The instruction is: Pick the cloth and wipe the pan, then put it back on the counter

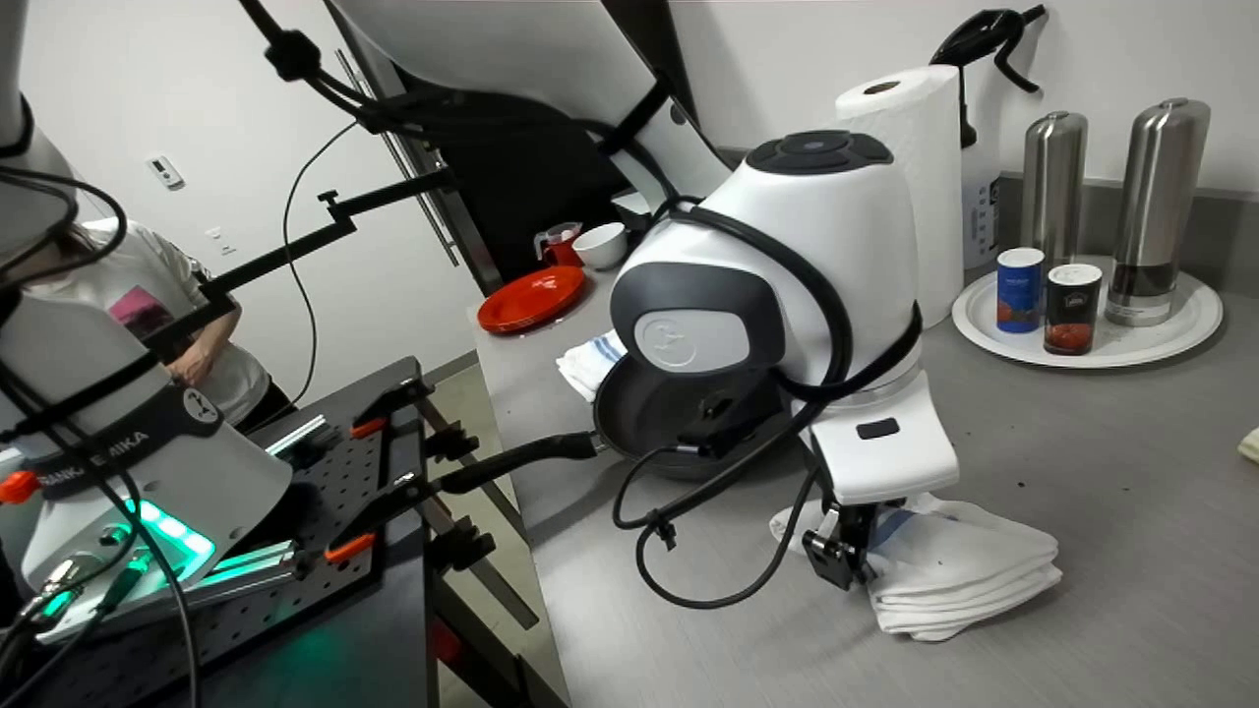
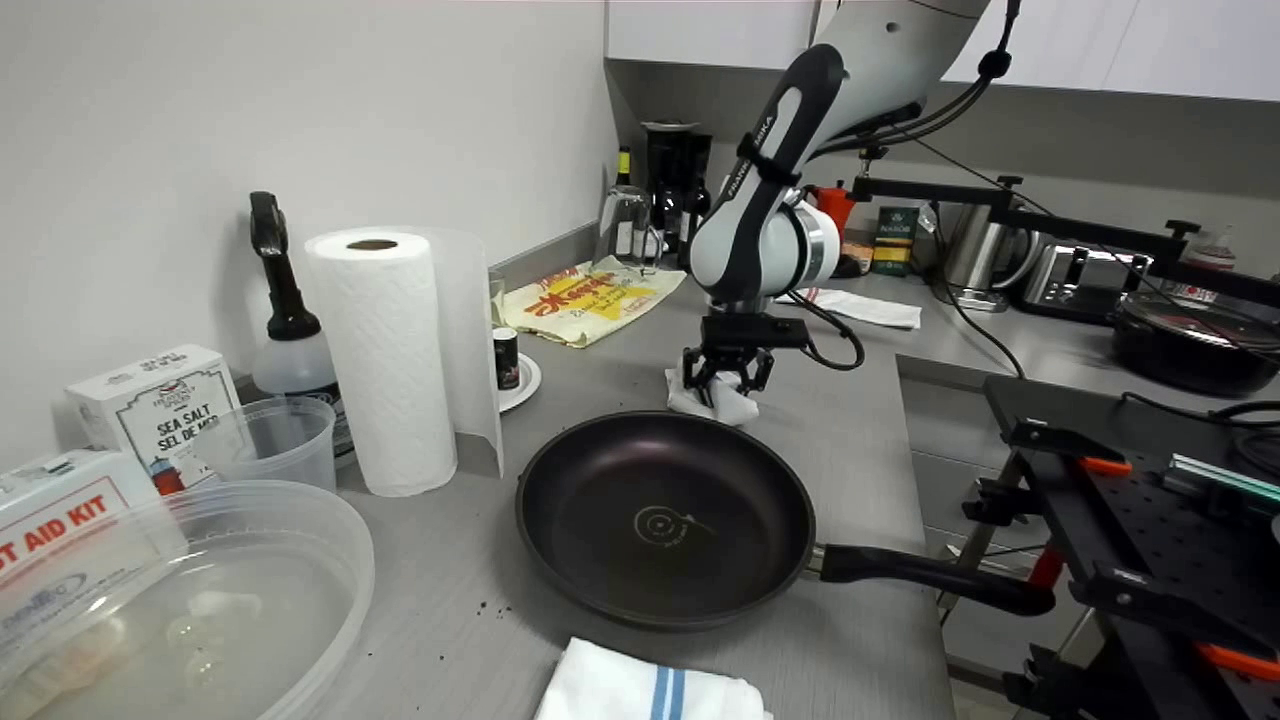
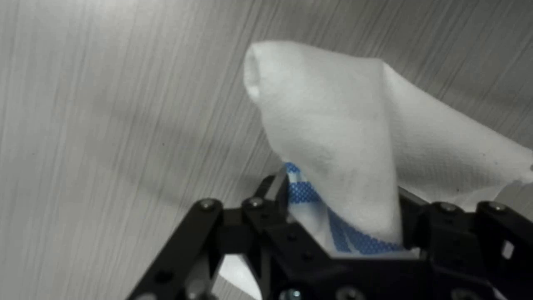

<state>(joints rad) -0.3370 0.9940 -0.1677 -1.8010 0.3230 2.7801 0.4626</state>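
The cloth (image 1: 969,565) is white and folded in layers with blue stripes. It lies rumpled on the grey counter (image 1: 1111,442), beside the pan, in an exterior view. It also shows in the wrist view (image 3: 333,112), bunched up between my fingers and touching both. My gripper (image 2: 728,385) points down, low over the counter, with its fingers partly closed on the cloth (image 2: 738,408). The black pan (image 2: 620,540) stands flat with its long handle over the counter edge. In an exterior view the arm partly hides the pan (image 1: 639,418).
A second blue-striped towel (image 2: 650,690) lies beside the pan, across from my gripper. A paper-towel roll (image 2: 385,370) and a clear plastic tub (image 2: 350,600) stand near the wall. A white tray (image 1: 1195,315) holds jars and grinders. A red plate (image 1: 531,298) is beyond the pan.
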